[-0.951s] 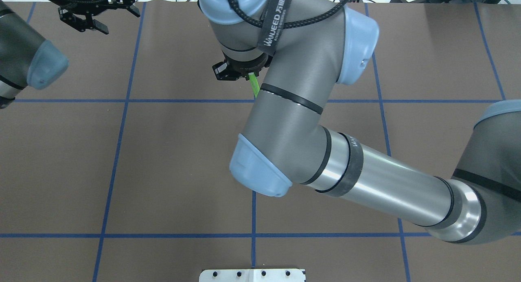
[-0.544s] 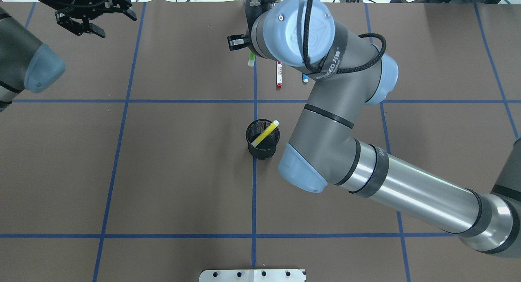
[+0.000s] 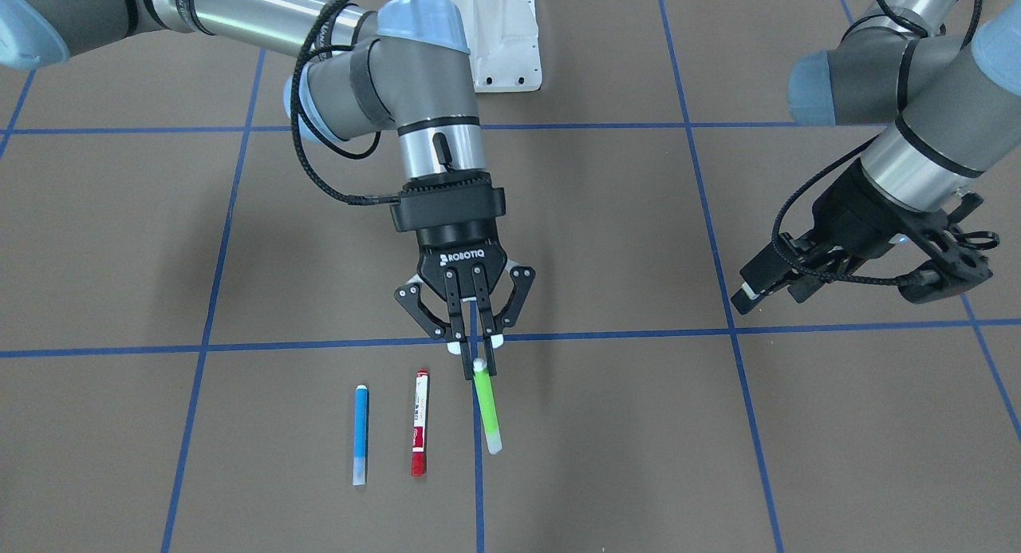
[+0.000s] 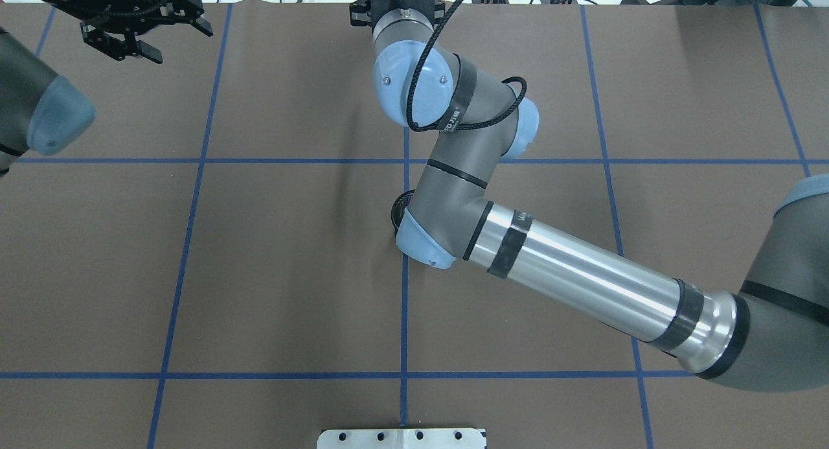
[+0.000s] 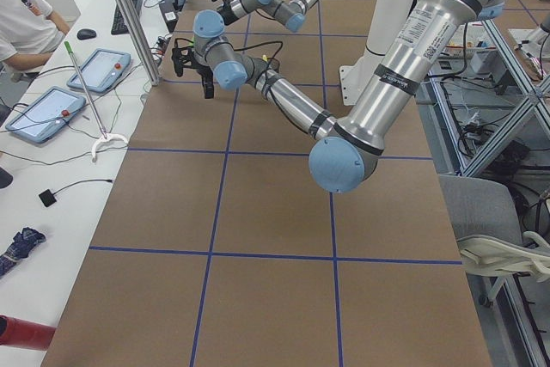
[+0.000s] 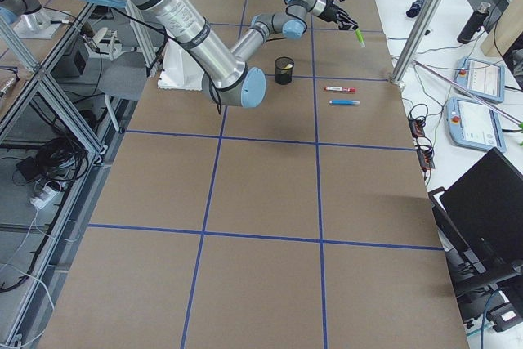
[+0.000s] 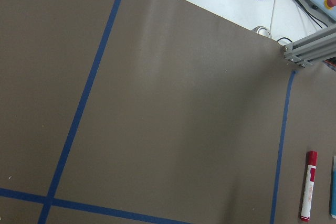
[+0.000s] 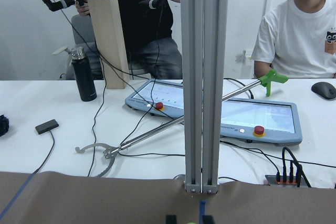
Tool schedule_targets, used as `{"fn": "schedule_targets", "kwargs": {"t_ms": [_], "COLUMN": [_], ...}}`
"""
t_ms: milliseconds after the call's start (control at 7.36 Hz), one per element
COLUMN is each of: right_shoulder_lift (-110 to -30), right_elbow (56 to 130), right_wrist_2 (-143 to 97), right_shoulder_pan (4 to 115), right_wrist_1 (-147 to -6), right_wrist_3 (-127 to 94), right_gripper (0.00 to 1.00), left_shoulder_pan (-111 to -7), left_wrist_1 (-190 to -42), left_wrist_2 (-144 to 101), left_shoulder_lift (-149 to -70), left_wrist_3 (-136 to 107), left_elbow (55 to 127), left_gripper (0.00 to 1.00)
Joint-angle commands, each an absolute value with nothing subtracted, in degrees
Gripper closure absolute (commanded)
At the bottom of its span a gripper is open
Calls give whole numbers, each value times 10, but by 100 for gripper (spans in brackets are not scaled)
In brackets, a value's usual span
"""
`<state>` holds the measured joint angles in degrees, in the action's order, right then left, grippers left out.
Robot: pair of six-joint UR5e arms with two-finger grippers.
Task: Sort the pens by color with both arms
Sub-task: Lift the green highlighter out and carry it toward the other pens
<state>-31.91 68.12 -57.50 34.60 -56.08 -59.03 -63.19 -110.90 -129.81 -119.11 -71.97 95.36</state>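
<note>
the right arm (image 4: 583,280) reaches across the middle of the brown mat (image 4: 272,261) to its far edge with the wrist tilted well outward. the right gripper (image 3: 477,363) has its fingers pinched together on the pale top end of the green pen (image 3: 486,413). the pen hangs tilted from the fingertips along a blue grid line, its lower end toward the operators' side. the left arm (image 3: 917,138) is bent off to its own side. the left gripper (image 4: 146,34) hovers near the mat's far edge with its fingers apart and nothing between them.

the overhead view hides every pen under the right arm and shows only a sliver of the black cup (image 4: 396,210) by the elbow. the front view shows the blue pen (image 3: 360,433) and the red pen (image 3: 419,433) lying parallel on the mat, just beside the green one and not touching each other. only the right-side view shows a bit of the yellow pen (image 6: 286,61) inside the cup.

the green pen is slim and bright green with pale ends. the red one carries a white label, and the blue one has one pale end.
</note>
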Motion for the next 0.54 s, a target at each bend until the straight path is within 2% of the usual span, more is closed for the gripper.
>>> {"fn": "schedule_targets", "kwargs": {"t_ms": [0, 272, 408], "right_shoulder_lift": [-244, -231, -231], "right_elbow": [525, 457, 453], "right_wrist_2": [-556, -561, -567], "right_shoulder_pan": [338, 325, 316], "right_wrist_1": [-535, -520, -513], "right_wrist_3": [-592, -551, -544], "right_gripper": [100, 100, 100], "left_shoulder_pan": [-632, -632, -632], "left_wrist_1": [-1108, -1107, -1107], "left_wrist_2": [-1298, -1298, -1298], "left_shoulder_lift": [-1184, -1172, -1172], "left_wrist_3": [-722, -722, -723], "left_elbow": [965, 979, 980], "left_gripper": [1, 1, 1]}}
